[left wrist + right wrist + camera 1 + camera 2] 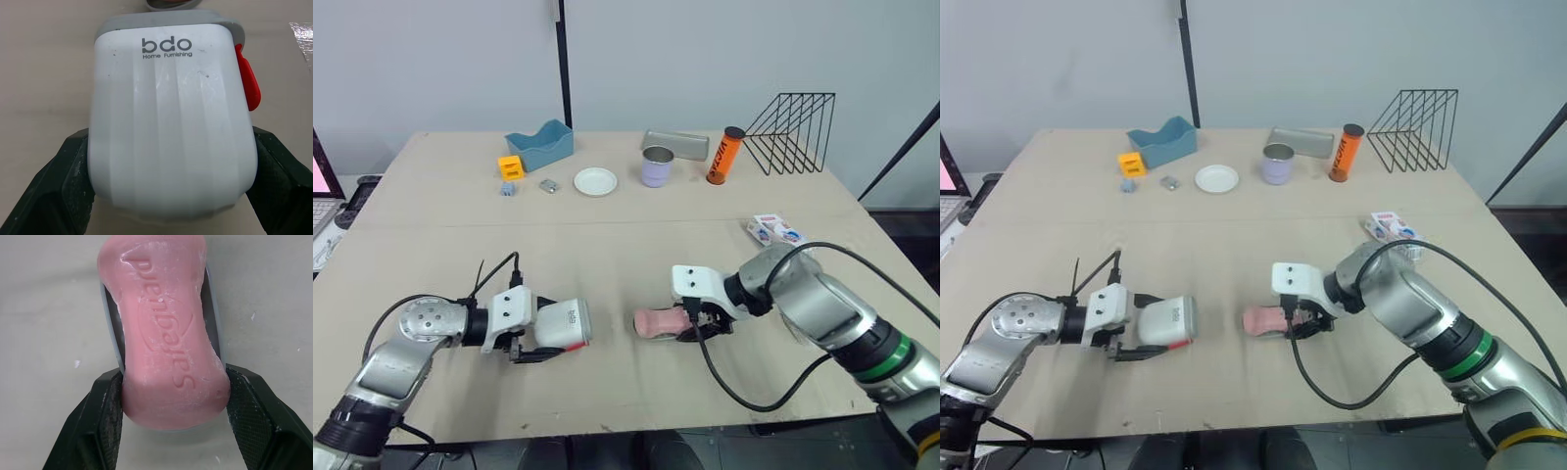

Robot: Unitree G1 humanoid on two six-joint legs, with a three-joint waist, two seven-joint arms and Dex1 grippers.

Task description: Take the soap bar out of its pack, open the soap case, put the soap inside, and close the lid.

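The white soap case (562, 324), marked "bdo" and with a red latch (247, 83) on one side, is held in my left gripper at front left. My left gripper (546, 339) is shut on the soap case, a black finger (54, 196) on each side. The bare pink soap bar (656, 322) lies at front centre over a grey-rimmed piece (108, 318). On the soap bar my right gripper (691, 326) is shut, with its fingers (98, 426) against the bar's near end. The white and blue soap pack (773, 231) rests at the right.
Along the back stand a blue bin (540, 144), an orange block (510, 167), a white plate (595, 181), a lilac cup (657, 166), a grey tray (675, 145), an orange can (725, 156) and a black wire rack (793, 131).
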